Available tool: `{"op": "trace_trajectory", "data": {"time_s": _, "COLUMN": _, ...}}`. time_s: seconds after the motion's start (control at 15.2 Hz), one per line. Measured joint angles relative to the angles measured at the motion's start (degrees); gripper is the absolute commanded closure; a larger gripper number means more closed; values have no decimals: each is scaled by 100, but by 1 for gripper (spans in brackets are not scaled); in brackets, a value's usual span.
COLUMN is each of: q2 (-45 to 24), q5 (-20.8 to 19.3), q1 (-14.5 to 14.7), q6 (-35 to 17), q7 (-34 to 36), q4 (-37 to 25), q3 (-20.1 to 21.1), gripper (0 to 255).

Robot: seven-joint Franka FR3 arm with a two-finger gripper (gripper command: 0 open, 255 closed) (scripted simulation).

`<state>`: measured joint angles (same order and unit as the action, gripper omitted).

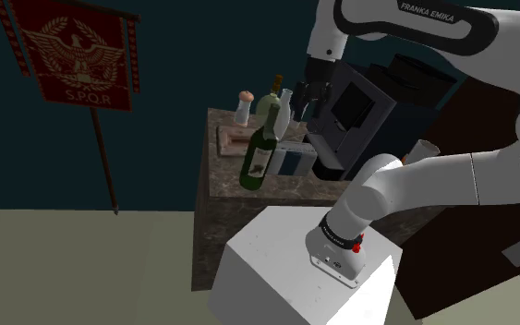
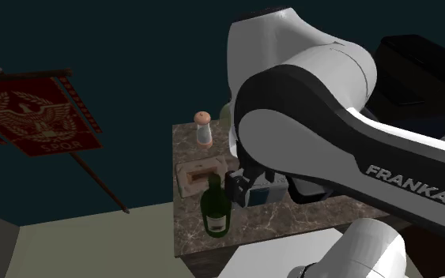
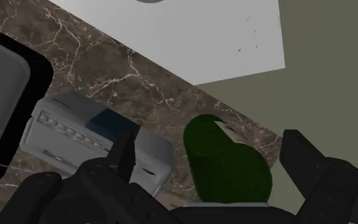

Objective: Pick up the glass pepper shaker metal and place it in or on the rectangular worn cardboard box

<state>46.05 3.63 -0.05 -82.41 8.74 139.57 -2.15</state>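
Shoulder view shows the shaker standing straight up, off to that view's left of the gripper, whose fingers are apart above the green bottle.

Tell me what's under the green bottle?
The green bottle rests on the dark marbled counter. The patch of counter right beneath its base is covered by the bottle itself, so anything there cannot be seen.
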Motion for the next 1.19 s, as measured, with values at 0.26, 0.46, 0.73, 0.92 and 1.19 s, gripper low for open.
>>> {"op": "trace_trajectory", "data": {"time_s": 0.26, "q2": -354, "q5": -161, "q1": -41, "q6": -363, "q7": -158, "q4": -39, "q3": -91, "gripper": 0}}
{"op": "trace_trajectory", "data": {"time_s": 0.46, "q2": -896, "q5": -330, "q1": -76, "q6": -817, "q7": -317, "q4": -206, "q3": -178, "gripper": 0}}
{"op": "trace_trajectory", "data": {"time_s": 0.73, "q2": -1585, "q5": -559, "q1": -150, "q6": -1407, "q7": -564, "q4": -484, "q3": -333, "gripper": 0}}
{"op": "trace_trajectory", "data": {"time_s": 0.92, "q2": -2161, "q5": -690, "q1": -182, "q6": -1776, "q7": -698, "q4": -754, "q3": -414, "gripper": 0}}
{"op": "trace_trajectory", "data": {"time_s": 1.19, "q2": -2859, "q5": -829, "q1": -227, "q6": -2247, "q7": -863, "q4": -1121, "q3": -518, "gripper": 0}}
